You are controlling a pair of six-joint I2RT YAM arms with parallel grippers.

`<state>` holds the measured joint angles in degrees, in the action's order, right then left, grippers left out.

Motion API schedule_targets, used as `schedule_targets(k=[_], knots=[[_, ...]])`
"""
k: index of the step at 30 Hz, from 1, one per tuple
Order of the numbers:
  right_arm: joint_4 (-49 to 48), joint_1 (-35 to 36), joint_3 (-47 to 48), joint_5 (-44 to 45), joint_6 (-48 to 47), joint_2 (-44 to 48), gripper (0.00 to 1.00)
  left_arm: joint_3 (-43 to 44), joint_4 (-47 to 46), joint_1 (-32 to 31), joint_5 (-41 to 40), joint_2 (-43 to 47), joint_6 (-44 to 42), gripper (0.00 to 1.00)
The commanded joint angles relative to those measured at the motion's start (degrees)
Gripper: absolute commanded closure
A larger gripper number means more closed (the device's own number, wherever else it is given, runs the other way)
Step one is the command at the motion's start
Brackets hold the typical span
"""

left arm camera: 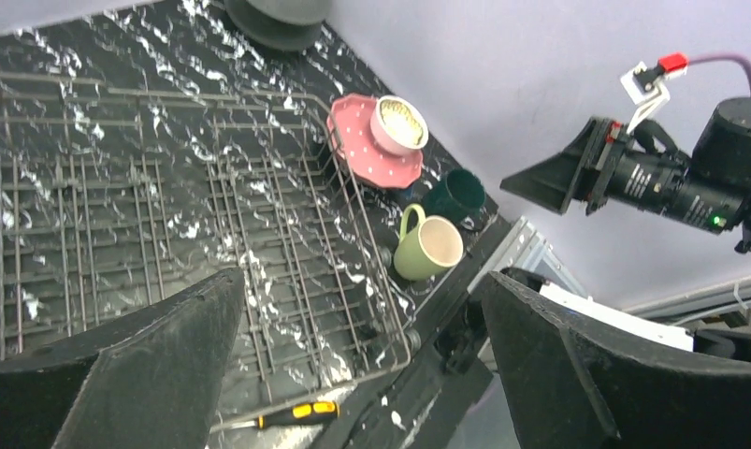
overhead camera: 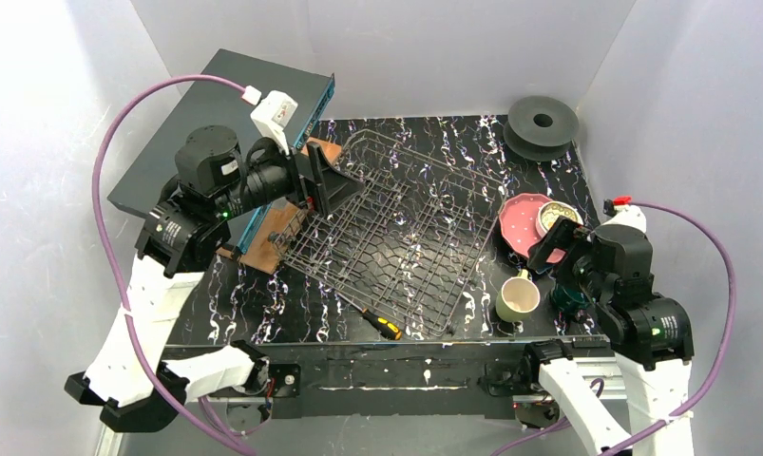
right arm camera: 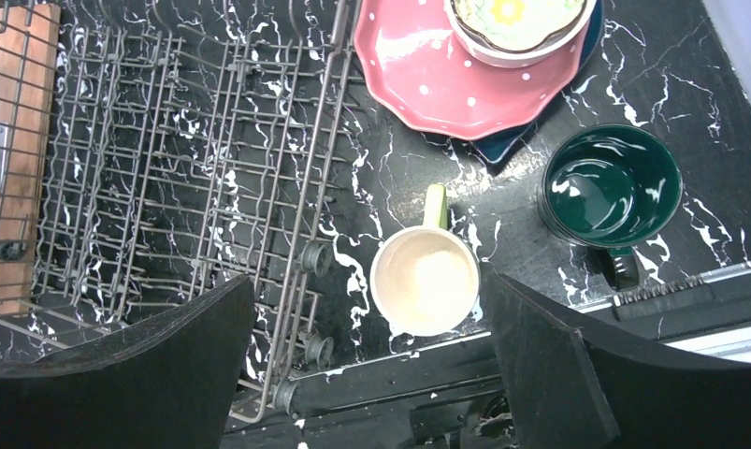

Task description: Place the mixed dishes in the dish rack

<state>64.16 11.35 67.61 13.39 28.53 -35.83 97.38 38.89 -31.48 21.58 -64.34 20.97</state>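
Observation:
The dish rack [overhead camera: 396,228], a dark wire basket, lies in the middle of the table with nothing in it. To its right sits a pink speckled plate [overhead camera: 520,226] carrying a white bowl [overhead camera: 555,217], and a blue dish's edge [right arm camera: 502,145] shows under the plate. A pale yellow-green mug [right arm camera: 425,281] and a dark green mug [right arm camera: 613,187] stand upright nearer the front edge. My right gripper [right arm camera: 369,281] hovers open above the pale mug. My left gripper [overhead camera: 332,187] hangs open over the rack's far left corner, holding nothing.
A yellow-and-black screwdriver [overhead camera: 382,323] lies by the rack's near edge. A black spool [overhead camera: 543,123] sits at the back right. A wooden board [overhead camera: 282,228] lies partly under the rack's left side, beside a dark grey box [overhead camera: 216,123]. White walls enclose the table.

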Motion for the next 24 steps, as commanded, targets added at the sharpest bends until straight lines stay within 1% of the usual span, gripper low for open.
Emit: schedule_targets(k=[1,3,6,9,11,13,15,18,22,24], knots=[[2.0,0.2,-0.8,3.12,1.86,0.61,0.0,-5.97,-15.85,-0.27,0.85,1.67,1.64,0.02],[3.34,0.16,-0.8,3.05,2.95,0.0,0.0,-7.85,-19.64,-0.25,0.79,1.56,2.87,0.02],[3.43,0.18,-1.49,2.42,4.34,0.58,0.0,-10.8,-26.45,-0.24,3.22,1.55,3.35,0.02],[3.31,0.2,-2.59,3.49,6.28,2.03,0.0,-10.47,-29.95,-0.24,3.75,-0.35,3.16,0.02],[4.16,0.14,-3.44,5.79,8.36,2.16,0.0,-8.56,-30.02,-0.25,5.92,-3.27,3.03,0.02],[5.44,0.16,-4.24,7.72,10.14,0.93,0.0,-5.8,-29.4,-0.47,9.76,-7.15,3.47,0.02],[7.65,0.14,-4.45,10.43,12.41,-0.58,0.0,-3.31,-27.75,-1.73,11.55,-10.67,2.62,0.02],[9.6,-0.23,-6.45,13.54,17.36,-1.42,0.0,-1.77,-24.34,-5.67,9.0,-14.41,-2.72,0.02],[9.89,-1.48,-9.21,12.84,20.25,-1.44,0.0,-3.69,-23.48,-10.11,6.98,-16.49,-7.66,0.02],[8.92,-2.14,-10.83,11.58,20.36,-1.79,0.05,-5.02,-23.43,-11.53,6.66,-16.96,-9.41,0.02]])
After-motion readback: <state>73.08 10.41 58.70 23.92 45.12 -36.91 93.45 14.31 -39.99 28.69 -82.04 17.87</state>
